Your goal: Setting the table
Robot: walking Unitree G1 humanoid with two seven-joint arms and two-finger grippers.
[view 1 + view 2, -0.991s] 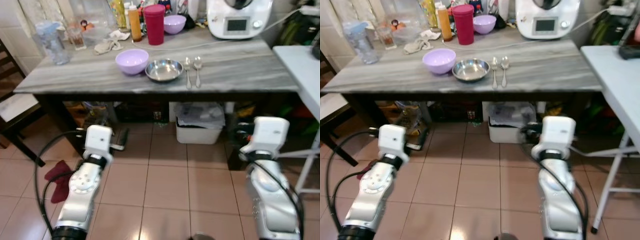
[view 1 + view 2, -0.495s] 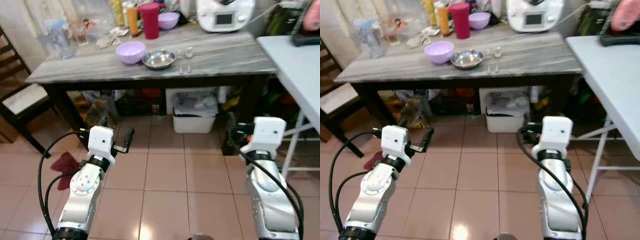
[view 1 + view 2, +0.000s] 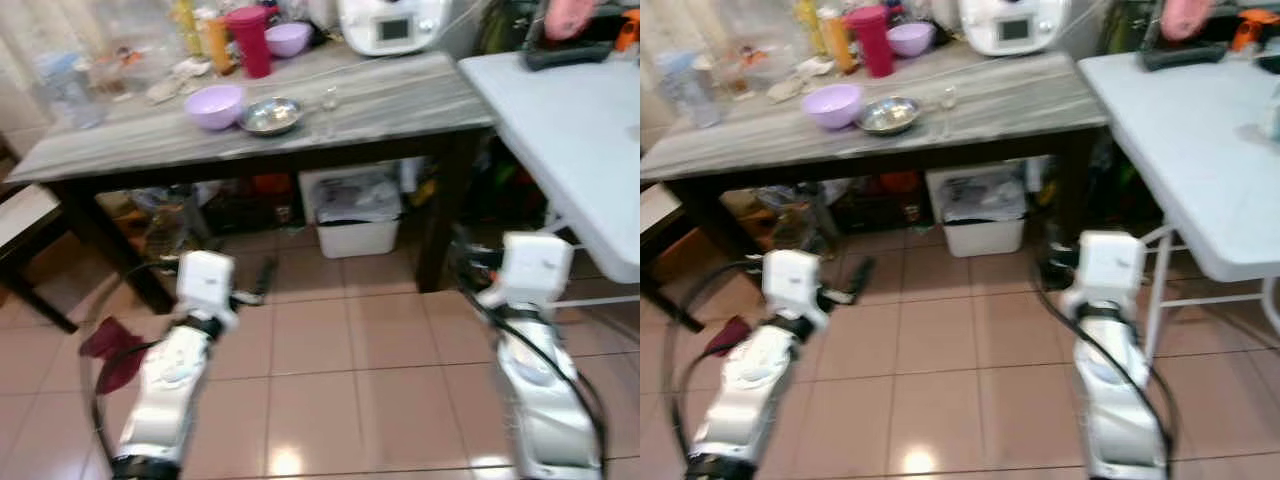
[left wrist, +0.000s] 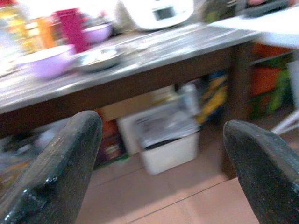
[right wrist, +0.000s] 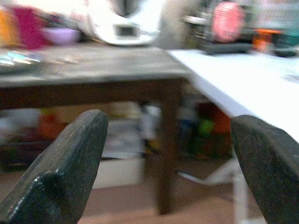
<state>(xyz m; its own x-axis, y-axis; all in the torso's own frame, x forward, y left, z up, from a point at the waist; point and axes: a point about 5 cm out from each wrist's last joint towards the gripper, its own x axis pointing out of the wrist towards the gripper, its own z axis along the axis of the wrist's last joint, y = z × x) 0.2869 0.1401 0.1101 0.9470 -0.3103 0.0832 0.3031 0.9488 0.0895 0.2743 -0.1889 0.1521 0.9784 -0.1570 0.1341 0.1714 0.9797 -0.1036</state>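
**Well back from the table, both grippers a little above table height and empty**

Ahead, a grey wood-grain table (image 3: 400, 95) stands across the tiled floor (image 3: 340, 380), somewhat blurred. On its top, toward the robot's left, a lilac bowl (image 3: 214, 106) sits just beside a steel bowl (image 3: 269, 116), and near that bowl's right side lie a fork and a spoon, too smeared to tell how they are turned. Behind these stand a red tumbler (image 3: 247, 41), an orange bottle (image 3: 216, 45), a second lilac bowl (image 3: 288, 39) and a white kitchen machine (image 3: 390, 24). At the table's far left there is a clear jug (image 3: 62, 88). Under the table rests a white bin (image 3: 350, 222) with a grey bag in it.

To the robot's right a white folding table (image 3: 1180, 140) stands next to the grey one, with a dark object and something pink at its far end.

The left gripper (image 4: 159, 163) hangs a little above table height over the tiles, well apart from the tableware, its fingers (image 4: 60, 168) spread wide with nothing between them. The right gripper (image 5: 168, 163) is likewise a little above table height, its fingers (image 5: 70, 163) spread and empty, pointed at the table's leg. A dark red cloth (image 3: 112, 350) lies on the floor by the left arm.
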